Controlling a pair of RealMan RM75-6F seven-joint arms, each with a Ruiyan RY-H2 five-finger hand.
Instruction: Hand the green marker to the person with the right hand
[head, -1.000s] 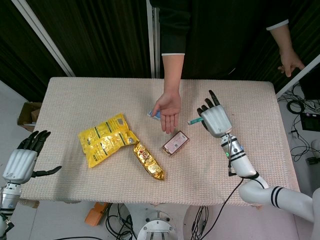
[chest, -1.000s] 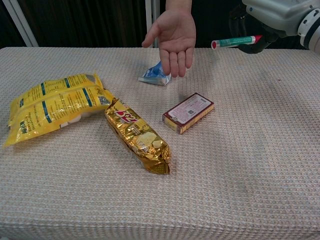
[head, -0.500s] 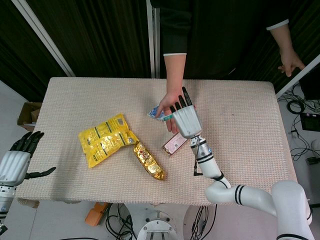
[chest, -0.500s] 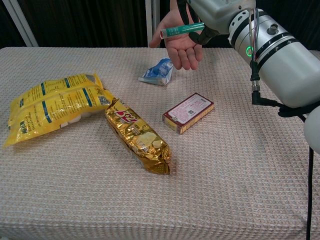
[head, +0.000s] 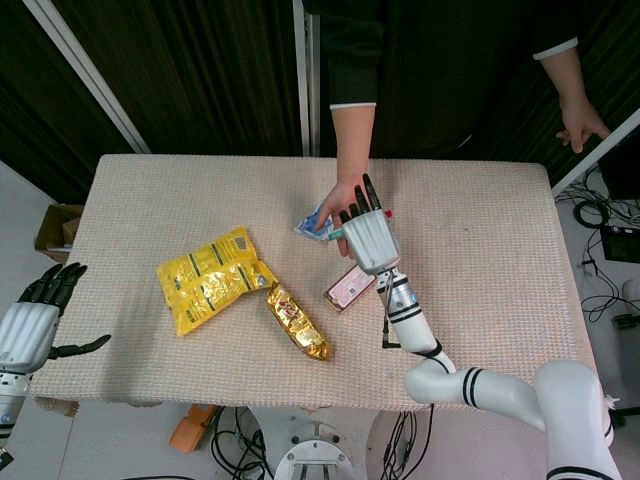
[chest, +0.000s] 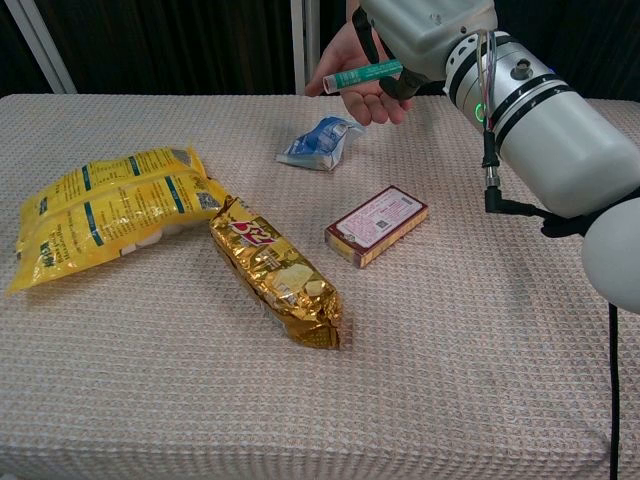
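Left hand sits off the table's near-left corner, white-backed with dark fingers spread and nothing in them; I judge it parked there so that it stays out of the exchange. On the beige woven tablecloth lies a yellow crinkled snack bag at the left, flat and well apart from the handover. Just beside it is a gold foil biscuit packet, lying at a slant, its upper end touching or nearly touching the yellow bag. Further back rests a small blue-and-white crumpled wrapper, near the person's hand but below it. A flat maroon carton with a printed label lies in the middle, under my right arm's path.

The person's bare open hand is held palm up above the far side of the table, evidently to receive. My right hand is directly over that palm and holds the green marker with a white-and-red cap end, pinched so that it lies roughly level across the palm. Whether the marker touches the palm I cannot tell. I judge the release not yet made; an early release could let the marker roll off the palm.
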